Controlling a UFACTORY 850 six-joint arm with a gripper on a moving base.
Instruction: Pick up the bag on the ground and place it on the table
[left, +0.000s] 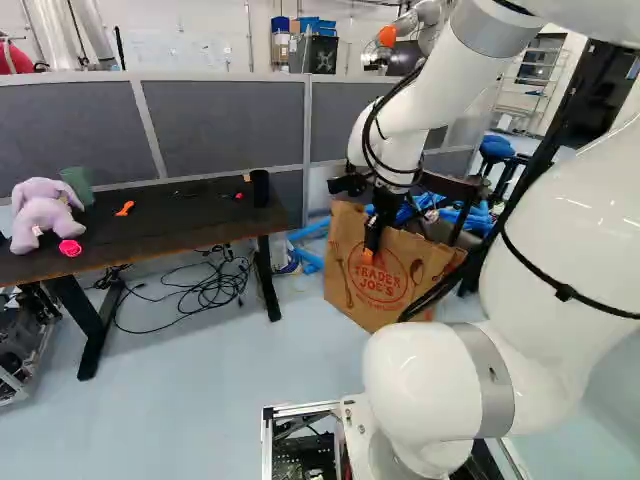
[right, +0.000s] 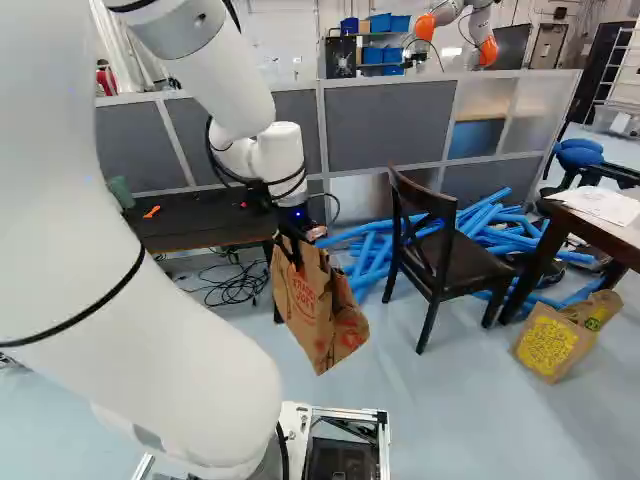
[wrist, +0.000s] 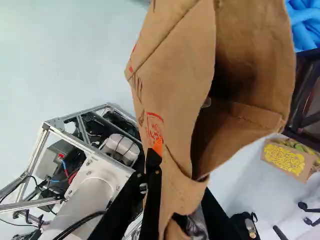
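Observation:
My gripper (left: 370, 240) is shut on the upper edge of the brown paper bag (left: 398, 292), right of the dark table (left: 150, 222) in the left base view. The bag with red print hangs tilted, seemingly off the floor. In the right base view the bag (right: 322, 305) is below the wrist. In the wrist view the gripper (wrist: 167, 162) pinches the paper; one orange-tipped finger shows, the other is partly hidden by the bag (wrist: 182, 82), whose mouth gapes open.
On the dark table are a purple plush toy (left: 42, 212), a black cup (left: 260, 187) and small orange items. Cables (left: 205, 290) lie beneath it. A dark chair (right: 440, 255), blue tubes (right: 375, 262), another table (right: 590, 215) and a yellow-printed bag (right: 548, 345) stand rightward. Another robot (right: 455, 25) is beyond the partition.

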